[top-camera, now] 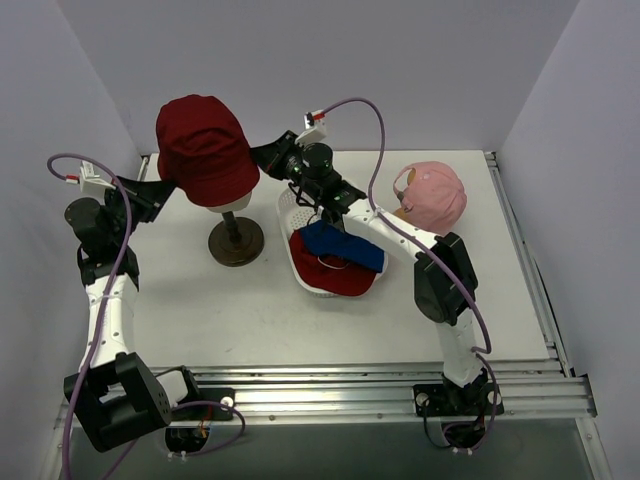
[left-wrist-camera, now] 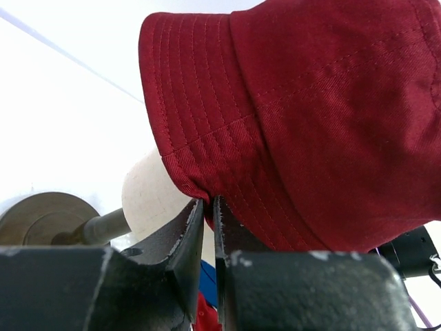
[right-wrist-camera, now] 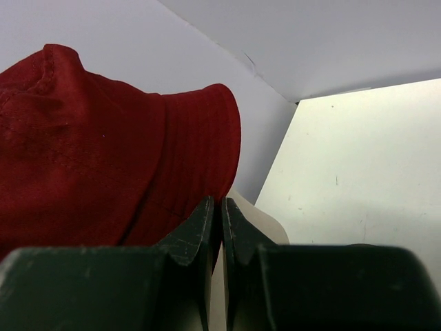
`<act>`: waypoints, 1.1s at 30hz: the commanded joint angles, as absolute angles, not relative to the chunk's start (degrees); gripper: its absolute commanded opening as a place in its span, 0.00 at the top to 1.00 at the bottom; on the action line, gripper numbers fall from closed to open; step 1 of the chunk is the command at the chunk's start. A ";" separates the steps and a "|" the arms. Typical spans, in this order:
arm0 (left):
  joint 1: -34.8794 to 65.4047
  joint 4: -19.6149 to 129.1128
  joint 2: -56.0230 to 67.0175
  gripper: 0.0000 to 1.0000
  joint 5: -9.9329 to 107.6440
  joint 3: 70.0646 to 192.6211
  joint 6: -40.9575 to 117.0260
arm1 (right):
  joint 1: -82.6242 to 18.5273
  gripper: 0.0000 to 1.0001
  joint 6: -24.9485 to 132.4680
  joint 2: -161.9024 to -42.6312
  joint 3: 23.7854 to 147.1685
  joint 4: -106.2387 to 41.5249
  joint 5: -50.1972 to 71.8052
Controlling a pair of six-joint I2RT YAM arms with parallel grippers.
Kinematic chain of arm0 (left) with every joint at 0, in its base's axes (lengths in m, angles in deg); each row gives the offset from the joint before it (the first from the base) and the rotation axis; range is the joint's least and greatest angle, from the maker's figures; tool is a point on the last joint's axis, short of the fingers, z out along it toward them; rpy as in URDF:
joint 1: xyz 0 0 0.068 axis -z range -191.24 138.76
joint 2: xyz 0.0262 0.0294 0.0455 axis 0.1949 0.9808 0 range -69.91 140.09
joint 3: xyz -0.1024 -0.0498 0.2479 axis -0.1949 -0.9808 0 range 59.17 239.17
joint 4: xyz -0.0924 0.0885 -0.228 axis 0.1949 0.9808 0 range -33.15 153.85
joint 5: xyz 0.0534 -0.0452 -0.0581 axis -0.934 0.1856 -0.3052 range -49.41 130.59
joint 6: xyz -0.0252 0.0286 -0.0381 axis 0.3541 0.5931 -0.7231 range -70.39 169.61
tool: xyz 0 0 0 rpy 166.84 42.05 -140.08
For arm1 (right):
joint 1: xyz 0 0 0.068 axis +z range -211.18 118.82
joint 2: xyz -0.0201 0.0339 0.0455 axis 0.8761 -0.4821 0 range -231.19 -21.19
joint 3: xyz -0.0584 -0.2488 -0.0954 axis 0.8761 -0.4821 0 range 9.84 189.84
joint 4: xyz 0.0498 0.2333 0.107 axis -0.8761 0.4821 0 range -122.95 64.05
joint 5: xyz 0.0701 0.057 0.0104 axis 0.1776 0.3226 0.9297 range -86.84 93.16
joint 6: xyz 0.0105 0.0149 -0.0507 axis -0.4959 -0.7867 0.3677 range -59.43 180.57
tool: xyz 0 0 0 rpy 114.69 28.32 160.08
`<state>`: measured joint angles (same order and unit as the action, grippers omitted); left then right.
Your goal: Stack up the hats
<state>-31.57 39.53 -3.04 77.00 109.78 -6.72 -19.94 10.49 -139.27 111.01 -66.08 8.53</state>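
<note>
Dark red bucket hat (top-camera: 205, 150) sits on the cream dummy head (top-camera: 234, 203) and covers nearly all of it. Left gripper (left-wrist-camera: 209, 201) is at the brim's left edge, jaws almost together with just a thin slit. The brim's corner meets the tips, but honestly can't tell if it's pinched. Right gripper (right-wrist-camera: 220, 201) is at the opposite brim, jaws pressed together, and any fabric between them is hidden. Blue hat (top-camera: 345, 245) lies on the red cap (top-camera: 330, 278) in the white basket (top-camera: 290, 205), partly behind the right arm. Pink cap (top-camera: 435, 195) sits on the table (top-camera: 250, 320), well apart.
</note>
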 commanded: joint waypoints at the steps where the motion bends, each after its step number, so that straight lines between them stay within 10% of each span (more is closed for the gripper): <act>1: -31.98 40.68 -3.73 0.82 77.68 110.94 -5.67 | -20.31 1.00 13.90 -142.56 110.30 -57.30 6.94; 9: -32.24 44.54 -4.78 0.76 77.25 112.26 -3.92 | -20.48 1.00 14.87 -139.93 109.69 -57.39 6.77; 24: -32.51 68.18 -15.59 0.06 59.23 118.59 5.92 | -20.92 0.76 17.94 -131.84 108.73 -55.80 5.89; 33: -28.12 78.02 -18.14 0.06 57.74 125.96 17.16 | -21.10 0.70 21.19 -123.24 100.56 -54.05 3.34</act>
